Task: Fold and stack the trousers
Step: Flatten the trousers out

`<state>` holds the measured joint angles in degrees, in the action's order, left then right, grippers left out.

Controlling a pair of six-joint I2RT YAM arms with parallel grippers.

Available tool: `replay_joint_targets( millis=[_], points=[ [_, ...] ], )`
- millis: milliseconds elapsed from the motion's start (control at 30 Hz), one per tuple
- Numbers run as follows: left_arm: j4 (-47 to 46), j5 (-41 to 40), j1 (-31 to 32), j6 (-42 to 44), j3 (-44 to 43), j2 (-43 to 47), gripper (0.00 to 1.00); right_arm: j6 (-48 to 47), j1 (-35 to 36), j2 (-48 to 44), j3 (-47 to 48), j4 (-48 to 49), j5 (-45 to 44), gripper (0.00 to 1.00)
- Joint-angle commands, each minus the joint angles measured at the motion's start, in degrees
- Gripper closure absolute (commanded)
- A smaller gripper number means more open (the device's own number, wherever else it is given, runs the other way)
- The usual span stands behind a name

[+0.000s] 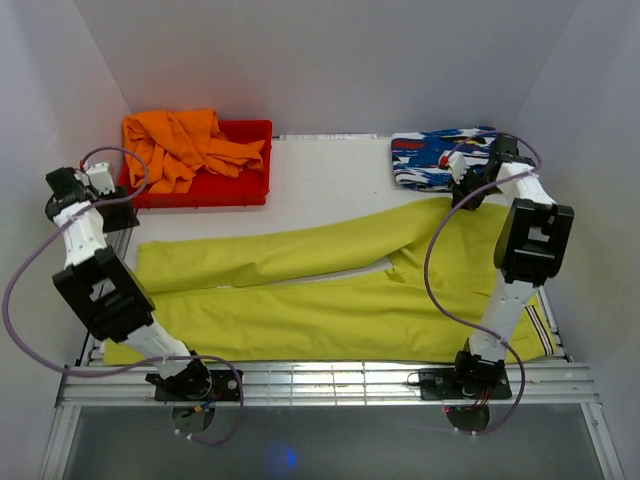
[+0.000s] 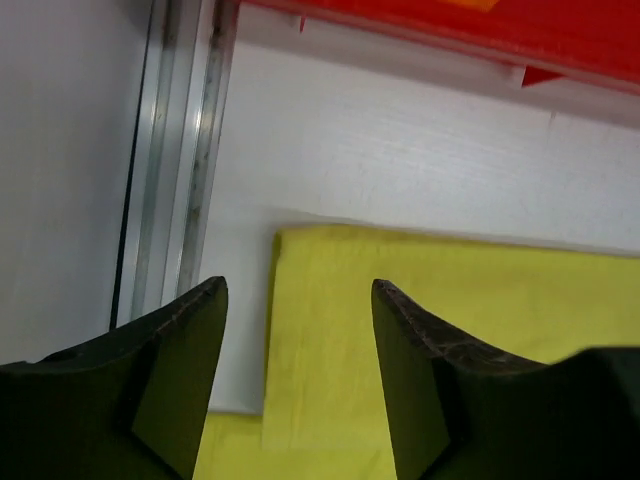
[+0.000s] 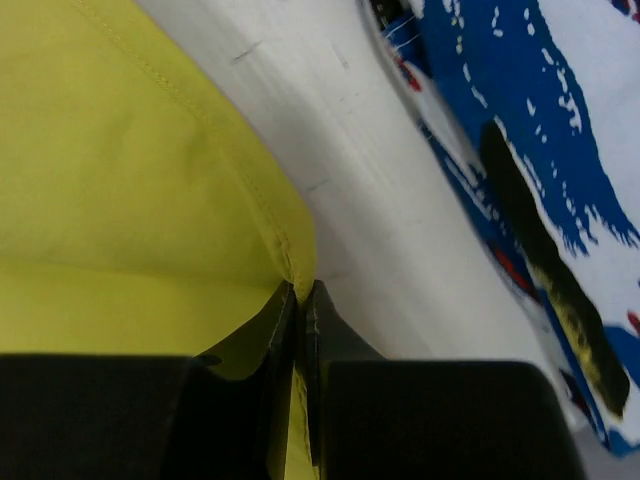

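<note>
The yellow-green trousers (image 1: 330,300) lie flat across the table, legs pointing left, the striped waistband (image 1: 543,330) at the right front. My left gripper (image 1: 122,212) hovers open above the upper leg's hem. In the left wrist view the hem corner of the trousers (image 2: 450,300) lies below the gap of that gripper (image 2: 300,290), with nothing held. My right gripper (image 1: 462,195) is at the trousers' far right edge. In the right wrist view this gripper (image 3: 300,290) is shut on the stitched edge of the trousers (image 3: 120,180), which is pinched between the fingers.
A red bin (image 1: 255,130) holding an orange garment (image 1: 180,145) stands at the back left. A folded blue, white and red patterned cloth (image 1: 430,160) (image 3: 560,150) lies at the back right, close to my right gripper. An aluminium rail (image 2: 180,150) runs along the table's left edge.
</note>
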<state>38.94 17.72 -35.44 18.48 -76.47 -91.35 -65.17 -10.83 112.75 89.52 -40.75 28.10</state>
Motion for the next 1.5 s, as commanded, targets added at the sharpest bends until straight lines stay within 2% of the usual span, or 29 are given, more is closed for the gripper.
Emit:
replay_joint_targets(
  millis=[0, 33, 133, 233, 300, 333, 367, 400, 433, 467, 500, 567, 600, 700, 800, 833, 867, 967, 1033, 1067, 1133, 1300, 1367, 1433, 1467],
  points=[
    [1.1, 4.2, 1.5, -4.8, -12.1, -5.9, 0.28, 7.6, 3.2, 9.5, 12.7, -6.4, -5.0, 0.92],
    [1.4, 4.3, 1.5, -4.2, -13.3, -6.4, 0.2, 8.6, 3.8, 12.0, 13.9, -5.9, -6.5, 0.92],
    [0.4, 3.6, 1.4, -1.2, -10.2, -3.5, 0.13, 10.2, 6.1, 13.2, 14.1, -3.4, -10.0, 0.92],
    [-3.9, 2.9, 1.4, 0.9, 1.1, 4.2, 0.1, 11.6, 7.8, 11.7, 9.3, 1.7, -14.1, 0.92],
    [-6.8, 4.1, 1.4, 2.7, 9.0, 9.0, 0.09, 12.0, 8.8, 10.9, 6.9, 3.2, -16.7, 0.88],
    [-7.2, 4.4, 1.4, 2.9, 10.8, 9.6, 0.09, 12.9, 9.0, 10.4, 6.6, 3.8, -17.2, 0.81],
    [-7.4, 5.0, 1.4, 2.8, 12.3, 9.9, 0.12, 13.3, 9.2, 10.2, 6.6, 4.2, -17.7, 0.61],
    [-7.3, 5.9, 1.4, 2.8, 13.5, 9.7, 0.14, 13.8, 9.2, 9.9, 6.8, 4.2, -18.1, 0.49],
    [-7.4, 7.8, 1.4, 2.9, 15.3, 9.5, 0.18, 14.6, 9.2, 9.0, 7.3, 4.0, -18.9, 0.23],
    [-7.9, 8.8, 1.5, 3.0, 16.1, 9.4, 0.21, 14.8, 9.1, 8.2, 7.3, 4.0, -19.0, 0.09],
    [-8.3, 9.6, 2.0, 2.6, 16.6, 9.1, 0.25, 15.0, 9.0, 7.2, 7.3, 3.9, -19.0, 0.04],
    [-10.2, 10.1, 3.1, 1.8, 18.0, 8.6, 0.3, 15.4, 8.8, 3.8, 7.0, 3.1, -18.4, 0.02],
    [-10.5, 10.1, 4.5, 1.6, 18.4, 8.4, 0.34, 15.4, 8.8, 2.6, 7.0, 1.1, -17.9, 0.02],
    [-11.9, 9.4, 7.6, 0.9, 19.9, 7.1, 0.36, 14.9, 8.7, -2.4, 5.7, -3.6, -15.6, 0.05],
    [-12.1, 9.4, 8.7, 0.1, 20.7, 4.0, 0.43, 13.1, 8.7, -6.5, 2.4, -8.4, -13.2, 0.19],
    [-12.1, 9.2, 8.8, -0.7, 20.8, 2.9, 0.48, 12.6, 8.7, -7.5, 1.5, -11.5, -12.8, 0.23],
    [-12.1, 9.1, 8.8, -1.2, 20.8, 0.8, 0.52, 12.3, 8.7, -7.8, -1.1, -12.8, -13.2, 0.32],
    [-11.8, 8.6, 9.1, -2.8, 20.2, -2.4, 0.69, 12.1, 8.3, -9.0, -6.7, -13.2, -14.8, 0.45],
    [-11.3, 8.7, 9.3, -3.4, 19.1, -6.0, 0.76, 12.5, 7.9, -9.8, -12.2, -11.1, -14.9, 0.5],
    [-10.8, 8.5, 9.7, -3.8, 18.6, -7.3, 0.84, 13.0, 7.8, -9.8, -13.7, -10.2, -15.2, 0.52],
    [-10.0, 7.7, 9.9, -4.4, 16.1, -11.6, 0.93, 13.9, 7.8, -9.3, -17.2, -8.4, -16.2, 0.55],
    [-7.7, 6.6, 10.1, -6.4, 9.2, -19.0, 1.0, 17.5, 7.0, -6.4, -20.8, 0.0, -19.6, 0.68],
    [-6.4, 5.7, 10.1, -7.2, 5.4, -21.1, 1.0, 18.4, 6.4, -3.5, -19.6, 1.2, -21.6, 0.77],
    [-4.8, 6.2, 10.1, -6.3, 3.0, -21.1, 0.99, 19.1, 5.9, -1.7, -17.7, 1.5, -22.4, 0.8],
    [-2.4, 7.9, 10.1, -5.5, 1.0, -19.4, 0.93, 19.4, 5.6, -1.7, -15.6, 1.2, -22.1, 0.8]
  ],
)
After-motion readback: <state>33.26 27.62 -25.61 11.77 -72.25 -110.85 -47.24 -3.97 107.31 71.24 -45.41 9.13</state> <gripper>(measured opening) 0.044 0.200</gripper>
